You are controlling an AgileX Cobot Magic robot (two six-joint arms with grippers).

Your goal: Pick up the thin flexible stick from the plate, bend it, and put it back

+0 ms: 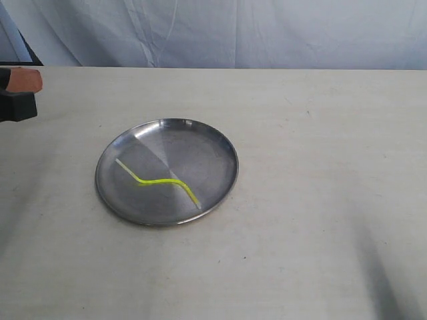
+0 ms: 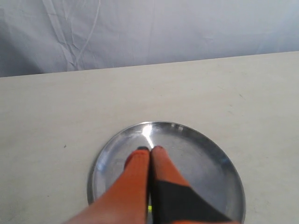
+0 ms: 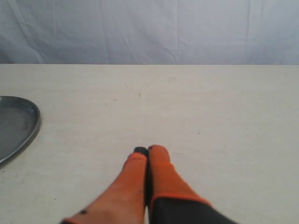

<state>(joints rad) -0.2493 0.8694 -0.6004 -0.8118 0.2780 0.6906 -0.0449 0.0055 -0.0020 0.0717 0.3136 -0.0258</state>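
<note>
The thin flexible stick [image 1: 157,180], yellow-green with whitish ends, lies bent in a wavy shape across the plate [image 1: 230,150], a shiny round steel dish left of the table's middle. My left gripper [image 1: 30,80] shows at the far left edge of the exterior view, well away from the plate. In its wrist view the left gripper [image 2: 150,149] is shut, orange fingers pressed together, with the plate [image 2: 210,163] behind them; only a speck of the stick [image 2: 149,208] shows past the fingers. My right gripper [image 3: 147,150] is shut over bare table, with the plate's rim [image 3: 35,123] off to one side.
A pale table top [image 1: 320,133] carries the plate. A wrinkled grey-white cloth backdrop [image 1: 267,33] hangs behind the table's far edge. The right gripper is outside the exterior view.
</note>
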